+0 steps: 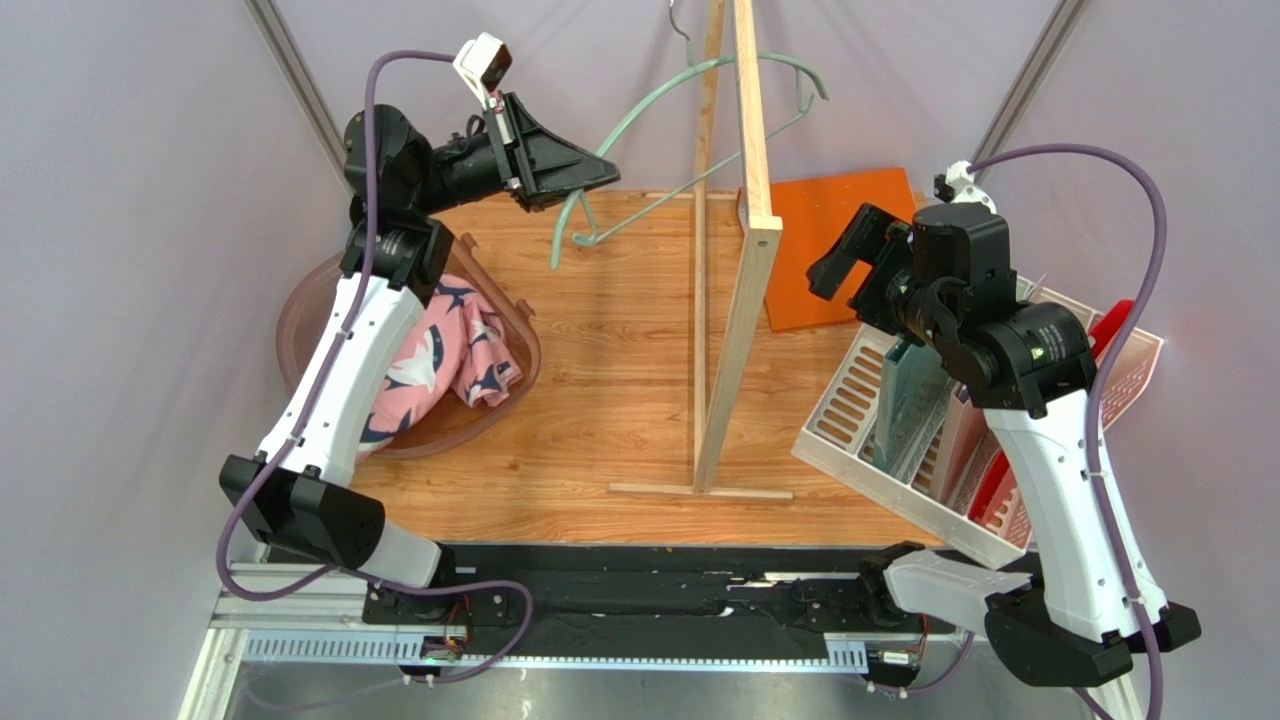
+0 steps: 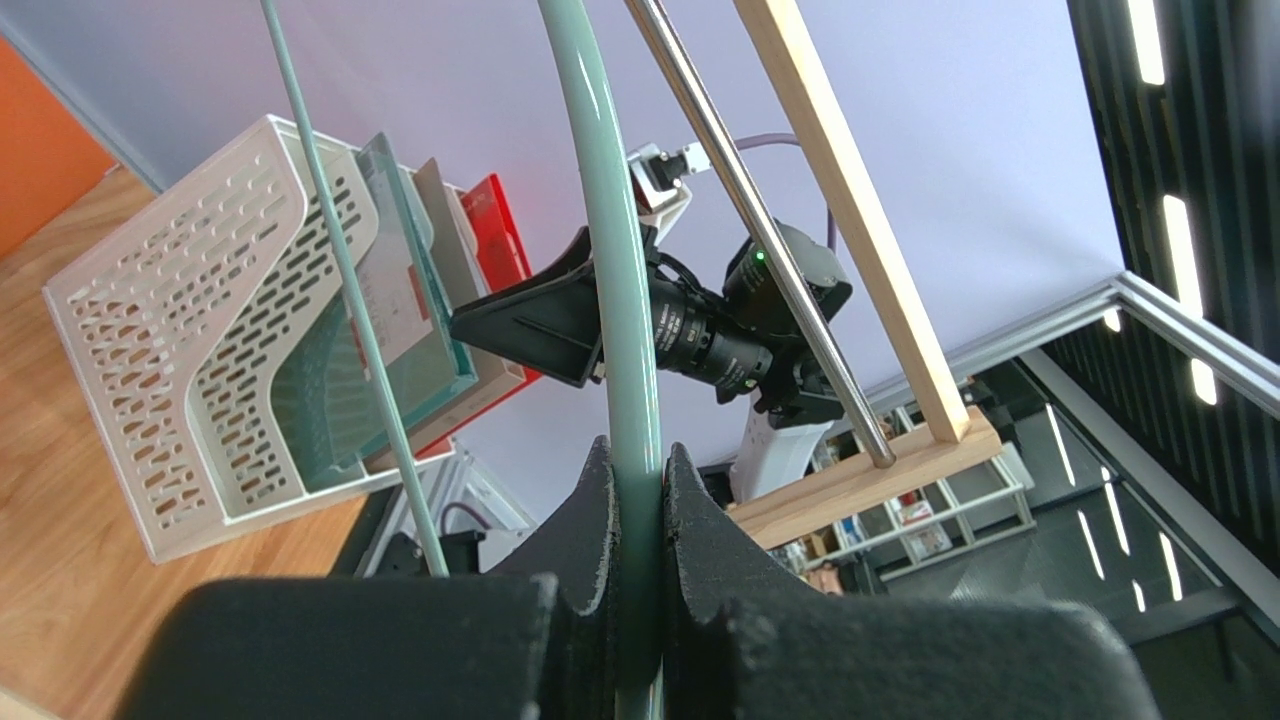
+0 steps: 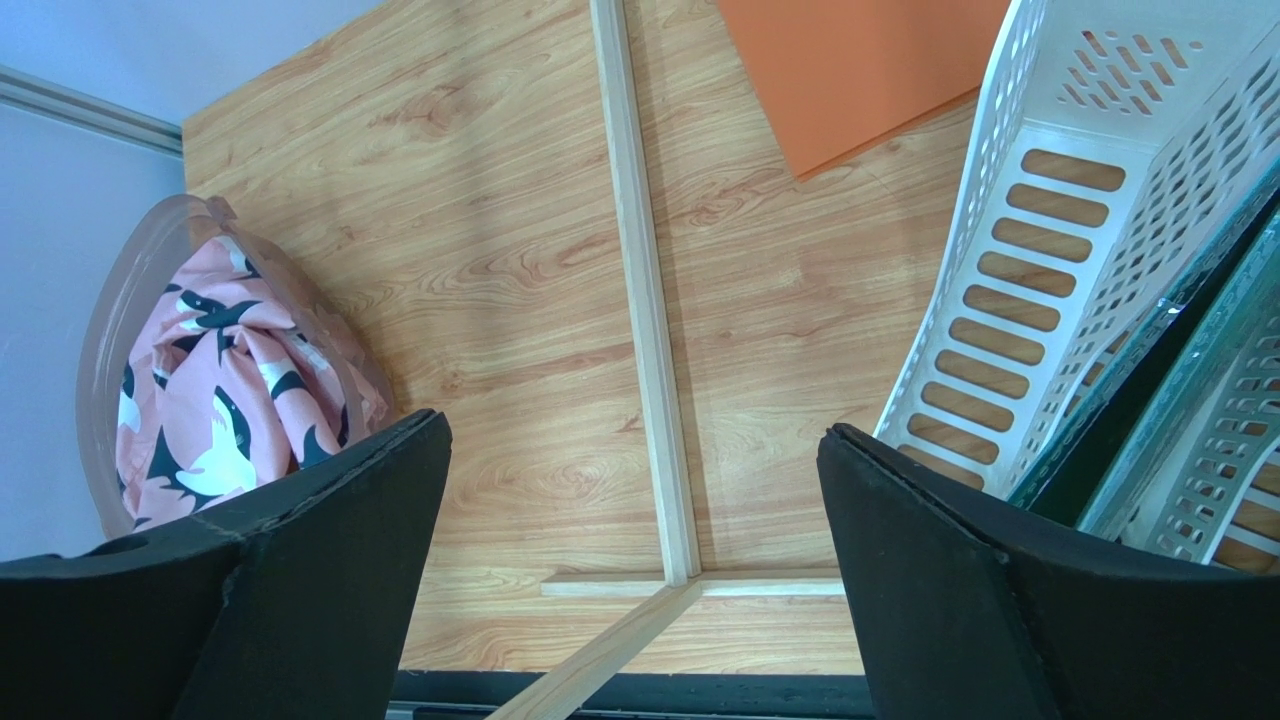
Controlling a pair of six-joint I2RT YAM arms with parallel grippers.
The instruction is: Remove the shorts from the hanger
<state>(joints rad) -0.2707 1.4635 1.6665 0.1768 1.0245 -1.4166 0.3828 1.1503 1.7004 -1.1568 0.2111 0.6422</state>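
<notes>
The pink shorts with navy and white shapes lie bunched in a clear brownish tub at the left; they also show in the right wrist view. The mint-green hanger is bare and hangs tilted beside the wooden stand. My left gripper is shut on the hanger's arm, held high at the back left. My right gripper is open and empty, raised above the right side of the table, jaws wide apart.
A tall pale wooden stand with a metal rail rises mid-table, its base near the front. A flat orange board lies at the back right. A white perforated rack with boards stands at the right.
</notes>
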